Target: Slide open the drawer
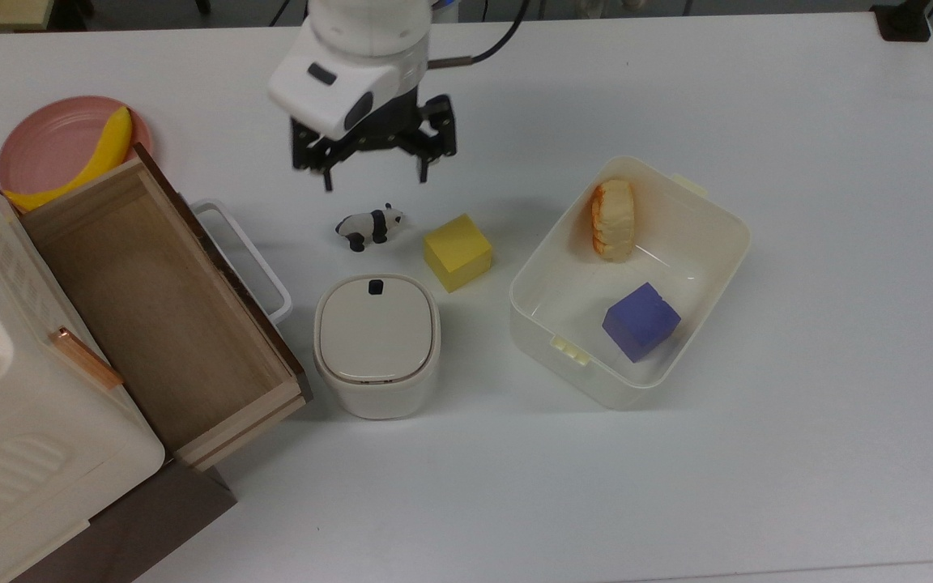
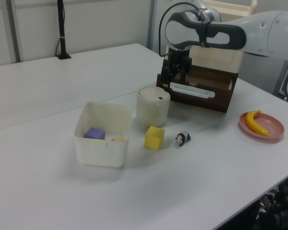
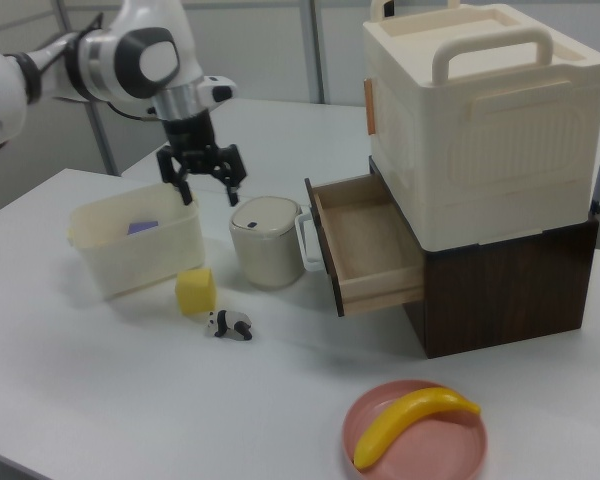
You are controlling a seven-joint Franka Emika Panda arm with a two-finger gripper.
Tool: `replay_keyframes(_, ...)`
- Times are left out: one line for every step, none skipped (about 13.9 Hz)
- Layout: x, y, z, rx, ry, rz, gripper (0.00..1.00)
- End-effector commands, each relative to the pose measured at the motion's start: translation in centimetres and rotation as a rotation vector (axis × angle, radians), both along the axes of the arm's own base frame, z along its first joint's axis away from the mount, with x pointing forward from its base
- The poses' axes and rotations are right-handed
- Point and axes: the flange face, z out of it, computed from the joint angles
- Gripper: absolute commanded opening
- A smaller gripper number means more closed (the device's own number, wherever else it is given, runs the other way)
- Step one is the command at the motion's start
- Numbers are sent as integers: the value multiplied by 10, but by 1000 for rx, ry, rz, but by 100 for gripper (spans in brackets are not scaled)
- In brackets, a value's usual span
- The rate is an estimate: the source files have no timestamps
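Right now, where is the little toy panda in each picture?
Top view: the toy panda lies on the white table, just to the top view's left of the yellow cube.
Left view: the toy panda lies to the left view's right of the yellow cube.
Right view: the toy panda lies just below the yellow cube.
Shared landmark: the yellow cube, always right beside it.

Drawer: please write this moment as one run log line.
drawer: open | gripper: open, empty, away from handle | stage: opening done

White table (image 1: 798,121), pale wall panels (image 2: 105,24) (perhaps partitions)
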Motion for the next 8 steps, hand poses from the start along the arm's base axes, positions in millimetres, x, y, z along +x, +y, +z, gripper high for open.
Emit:
replay_keyframes(-36,13,16,56,68,-167,100)
replay_keyframes(-40,12,19,56,58,-234,100)
replay_keyframes(-41,2,22,57,47,-310,100)
replay_keyframes(-42,-3,23,57,44,-344,100)
replay_keyframes(-42,-4,23,55,44,-343,100)
replay_keyframes(-41,-5,23,54,45,-336,100)
replay_keyframes(-41,-7,23,56,47,-314,100)
replay_keyframes(-42,-11,23,61,47,-308,100)
